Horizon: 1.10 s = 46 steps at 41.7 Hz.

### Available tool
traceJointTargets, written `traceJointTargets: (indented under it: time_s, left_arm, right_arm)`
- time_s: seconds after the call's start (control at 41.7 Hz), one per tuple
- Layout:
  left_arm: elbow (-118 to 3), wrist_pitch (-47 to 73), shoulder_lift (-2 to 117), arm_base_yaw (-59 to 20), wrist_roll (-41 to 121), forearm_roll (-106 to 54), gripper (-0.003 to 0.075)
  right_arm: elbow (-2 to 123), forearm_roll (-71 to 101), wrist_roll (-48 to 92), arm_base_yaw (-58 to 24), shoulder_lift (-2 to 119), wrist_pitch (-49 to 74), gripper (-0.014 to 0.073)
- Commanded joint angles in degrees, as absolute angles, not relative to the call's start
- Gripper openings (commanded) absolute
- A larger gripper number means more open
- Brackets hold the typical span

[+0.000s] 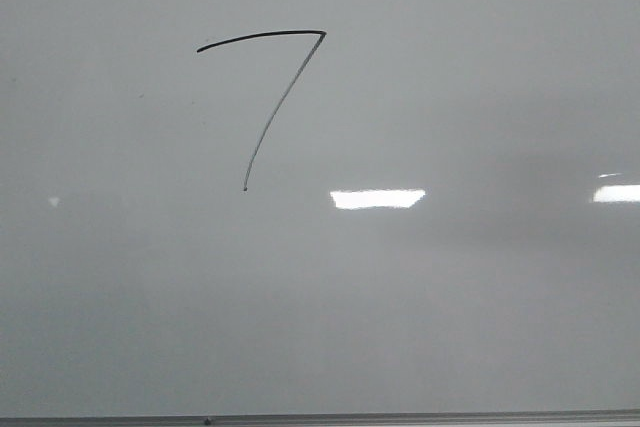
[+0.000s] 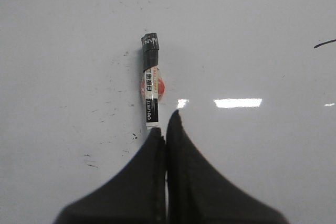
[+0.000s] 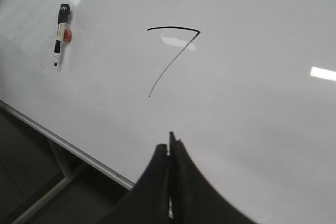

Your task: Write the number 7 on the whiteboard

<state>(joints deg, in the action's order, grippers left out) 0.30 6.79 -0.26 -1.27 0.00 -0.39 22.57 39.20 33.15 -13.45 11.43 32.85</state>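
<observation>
Front view shows the number 7 (image 1: 270, 97) on the whiteboard (image 1: 480, 327); both tools are out of frame. Wrist views show left tool (image 2: 166, 127) and right tool (image 3: 169, 148) pinched closed, empty; a marker (image 2: 151, 80) lies at 12 o'clock from the left tool.

Office or lab, whiteboard (image 1: 480, 327), marker (image 3: 60, 32), metal frame (image 3: 63, 145)

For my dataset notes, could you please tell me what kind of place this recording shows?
Probably an office, classroom or lab, though little besides the board shows. A large glossy whiteboard fills the views, a hand-drawn number 7 is on it, a marker rests on its surface, and ceiling lights reflect in it.
</observation>
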Motion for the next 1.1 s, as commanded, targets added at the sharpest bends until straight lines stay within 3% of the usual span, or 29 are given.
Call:
traceJointTargets:
  time_s: [0.0, 0.743, 0.958, 1.078]
  left_arm:
    - [0.6, 1.5, -1.1, -1.2, 0.0, -0.9, -0.0020]
    - [0.6, 1.5, -1.1, -1.2, 0.0, -0.9, -0.0020]
    - [0.6, 1.5, -1.1, -1.2, 0.0, -0.9, -0.0020]
    - [0.6, 1.5, -1.1, -1.2, 0.0, -0.9, -0.0020]
  right_arm:
    - [24.1, 41.0, 33.2, -13.1, 12.1, 29.8, -0.0060]
    - [24.1, 41.0, 33.2, -13.1, 12.1, 29.7, -0.0060]
    - [20.2, 35.4, 33.0, -12.2, 9.7, 17.0, -0.0060]
    - [14.2, 25.4, 25.5, -8.5, 7.1, 8.8, -0.0060]
